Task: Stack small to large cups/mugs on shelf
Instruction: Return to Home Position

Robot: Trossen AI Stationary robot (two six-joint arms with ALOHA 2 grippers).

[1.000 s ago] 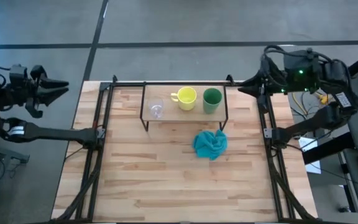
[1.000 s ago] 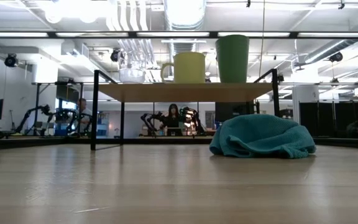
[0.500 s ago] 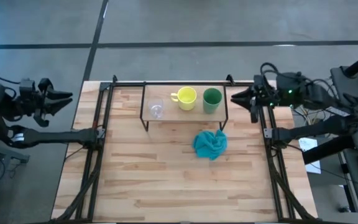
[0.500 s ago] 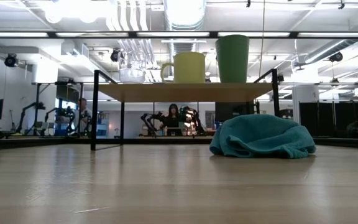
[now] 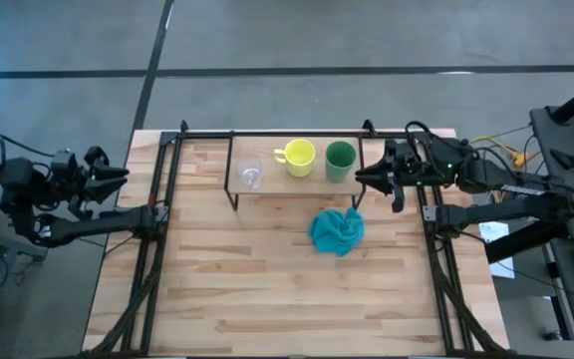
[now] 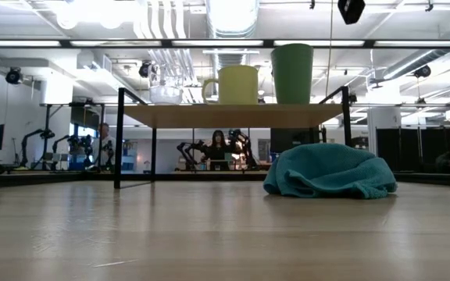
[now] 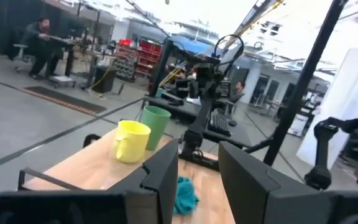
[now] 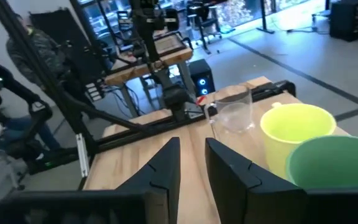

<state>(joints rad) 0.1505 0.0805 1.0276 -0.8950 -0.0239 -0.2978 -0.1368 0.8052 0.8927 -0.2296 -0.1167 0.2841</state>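
Approach seems in hand: glass cup [image 5: 251, 176], yellow mug [image 5: 299, 158] and green cup [image 5: 340, 159] line the shelf [image 5: 297, 185] by the tabletop's [image 5: 267, 289] far edge, so the right end effector [image 5: 367, 176] beside it and left end effector [image 5: 118, 180] off the left edge, both released and empty, have yet to stack them.

Left gripper [image 7: 197, 163] fingers apart, teal cloth [image 7: 184, 194] seen in the gap. Yellow mug [image 7: 131, 140] just beside green cup [image 7: 156, 123] toward shelf's [image 7: 92, 163] far end. Person [image 7: 39, 34] in room behind.
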